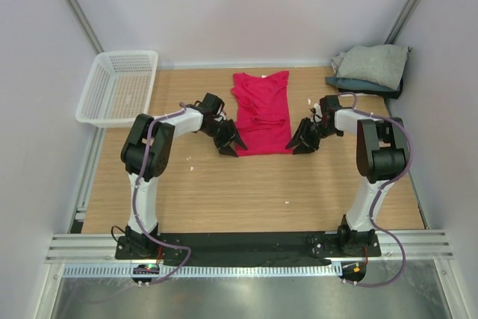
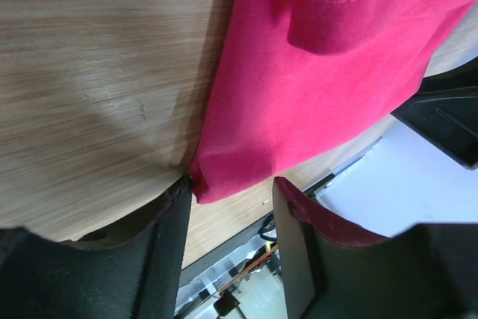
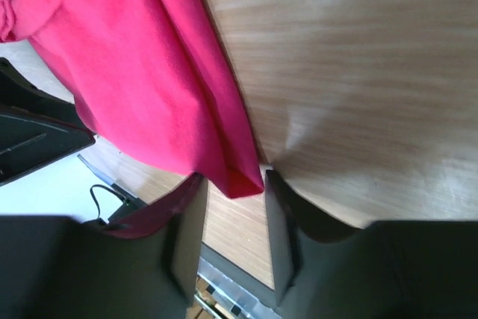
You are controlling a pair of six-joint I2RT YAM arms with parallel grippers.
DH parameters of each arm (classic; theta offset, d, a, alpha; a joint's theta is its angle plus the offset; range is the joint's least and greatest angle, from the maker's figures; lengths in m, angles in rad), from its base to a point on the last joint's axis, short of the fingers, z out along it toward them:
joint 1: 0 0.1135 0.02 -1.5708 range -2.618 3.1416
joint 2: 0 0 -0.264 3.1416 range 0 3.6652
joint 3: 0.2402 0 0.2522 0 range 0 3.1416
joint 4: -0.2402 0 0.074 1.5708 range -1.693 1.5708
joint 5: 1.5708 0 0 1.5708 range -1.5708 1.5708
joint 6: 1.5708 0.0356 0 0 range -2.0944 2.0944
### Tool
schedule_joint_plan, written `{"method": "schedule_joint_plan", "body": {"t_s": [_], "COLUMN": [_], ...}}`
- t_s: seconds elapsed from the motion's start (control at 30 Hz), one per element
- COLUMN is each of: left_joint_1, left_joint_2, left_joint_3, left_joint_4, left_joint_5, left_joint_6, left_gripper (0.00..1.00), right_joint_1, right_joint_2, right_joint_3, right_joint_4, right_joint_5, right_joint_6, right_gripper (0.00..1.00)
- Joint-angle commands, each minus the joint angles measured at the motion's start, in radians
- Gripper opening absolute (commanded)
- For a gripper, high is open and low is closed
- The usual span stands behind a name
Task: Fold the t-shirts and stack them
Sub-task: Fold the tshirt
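Wooden table (image 1: 246,184) fills the booth, plain white walls all round. The crimson-pink t-shirt (image 1: 261,113) lies flat mid-table, collar towards the far side. White mesh basket (image 1: 125,54) sits at the far left corner. Over at the far right corner are the folded t-shirts (image 1: 370,65), light grey on top of a dark blue-grey one.

Both arms are down at the pink shirt's near hem. Left gripper (image 1: 230,142) is at the near left corner, jaws partly apart. The corner tip touches one finger (image 2: 168,237), with clear space to the other. Right gripper (image 1: 304,142) is at the near right corner, jaws half spread with cloth between them. Pinched or merely touching, hard to say.
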Motion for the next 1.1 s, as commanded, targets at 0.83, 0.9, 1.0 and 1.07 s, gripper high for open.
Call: {"method": "schedule_joint_plan", "body": {"t_s": [0.83, 0.9, 1.0, 1.07], "left_joint_1": [-0.054, -0.062, -0.066, -0.066], "left_joint_2": [-0.33, -0.361, -0.397, -0.409], "left_joint_3": [0.061, 0.09, 0.112, 0.109], "left_joint_4": [-0.052, -0.081, -0.11, -0.124], "left_joint_5": [-0.042, -0.071, -0.096, -0.103], "left_joint_6": [0.165, 0.187, 0.231, 0.247], "left_gripper": [0.0, 0.0, 0.0, 0.0], "right_joint_1": [-0.012, -0.013, -0.016, -0.019], "right_joint_2": [-0.507, -0.548, -0.607, -0.63], "right_joint_3": [-0.162, -0.164, -0.156, -0.153], "right_joint_4": [-0.035, -0.068, -0.104, -0.114], "right_joint_5": [-0.038, -0.034, -0.027, -0.025], "right_joint_6": [0.029, 0.016, 0.001, -0.001], "right_gripper": [0.02, 0.02, 0.01, 0.02]}}
